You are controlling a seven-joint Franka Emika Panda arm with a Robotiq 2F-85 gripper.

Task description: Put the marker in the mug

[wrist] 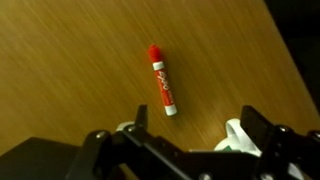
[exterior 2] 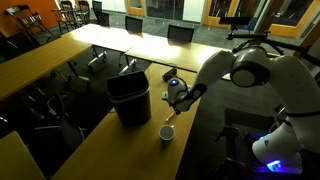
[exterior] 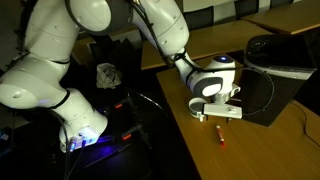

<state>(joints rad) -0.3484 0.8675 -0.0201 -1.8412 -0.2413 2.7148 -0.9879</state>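
Note:
The marker, a short red stick with a white lower end, lies flat on the wooden table in the wrist view, ahead of the jaws and left of their middle. It shows as a small red dash in an exterior view. The mug, small with a pale rim and a dark inside, stands on the table next to the black bin. A white piece of it shows by the right finger. My gripper is open and empty, low over the table beside the mug in both exterior views.
A large black bin stands on the table beside the mug; it also shows in an exterior view. The table edge runs close to the gripper. Chairs and more tables stand beyond.

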